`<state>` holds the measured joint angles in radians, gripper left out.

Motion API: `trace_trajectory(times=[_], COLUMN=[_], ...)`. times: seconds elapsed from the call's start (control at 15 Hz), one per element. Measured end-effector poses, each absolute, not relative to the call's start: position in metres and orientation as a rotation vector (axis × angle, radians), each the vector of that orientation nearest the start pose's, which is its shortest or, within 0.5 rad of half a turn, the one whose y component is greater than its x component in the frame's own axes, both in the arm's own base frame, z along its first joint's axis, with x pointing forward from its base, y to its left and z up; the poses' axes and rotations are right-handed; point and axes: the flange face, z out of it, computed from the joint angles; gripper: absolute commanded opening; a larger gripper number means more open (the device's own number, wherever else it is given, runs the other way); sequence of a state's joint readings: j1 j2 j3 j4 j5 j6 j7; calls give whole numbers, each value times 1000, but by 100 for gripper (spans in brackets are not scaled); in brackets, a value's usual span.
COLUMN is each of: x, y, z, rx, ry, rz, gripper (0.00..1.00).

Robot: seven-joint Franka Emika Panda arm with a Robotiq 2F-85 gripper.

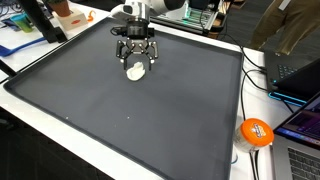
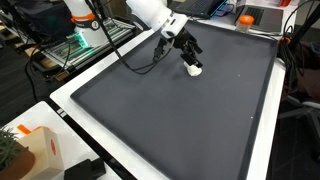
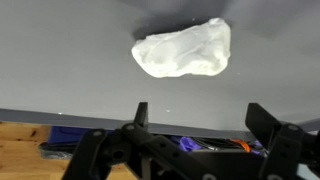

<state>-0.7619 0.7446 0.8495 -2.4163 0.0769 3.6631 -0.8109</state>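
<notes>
White and rumpled, the soft lump (image 1: pixel 136 70) lies on the dark grey mat (image 1: pixel 150 110) that covers most of the table (image 1: pixel 40 112), toward the far side of it in an exterior view. I cannot tell if it is crumpled tissue, cloth or putty. The tool (image 1: pixel 134 57) hangs right over it, its 2 fingers (image 3: pixel 262 118) spread wide with nothing between them; in the wrist view the lump (image 3: pixel 183 50) sits just beyond the tips, on the mat.

It looks light and squashy to me, unlikely to break or slip, though it may flatten or deform under a squeeze. Its narrower waist, across the short way, seems the best place to pinch.

The mat around it is bare, so there is open room on every side. The nearest mat edge is the far one. A jar with an orange lid (image 1: pixel 256 131) and cables sit beyond the mat's side border, well apart from the lump.
</notes>
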Motion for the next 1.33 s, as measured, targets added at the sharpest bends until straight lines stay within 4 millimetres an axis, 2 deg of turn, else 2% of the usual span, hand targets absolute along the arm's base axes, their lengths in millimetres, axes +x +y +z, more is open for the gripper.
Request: trace_trajectory(times=[0.33,0.53,0.67,0.87,1.2,1.33], x=[518,514,513,514,529,533], y=[37,41,51,68,72,82], z=[183,187,203,240,292,304], rx=[-2600,-2560,-2507,-2466,-2706,-2809], ry=[-643,-626,-605,-574,-555,-577], rz=[-1198,-1204,-1212,-1183,-975,-851], gripper=[100,100,100,100,100,100])
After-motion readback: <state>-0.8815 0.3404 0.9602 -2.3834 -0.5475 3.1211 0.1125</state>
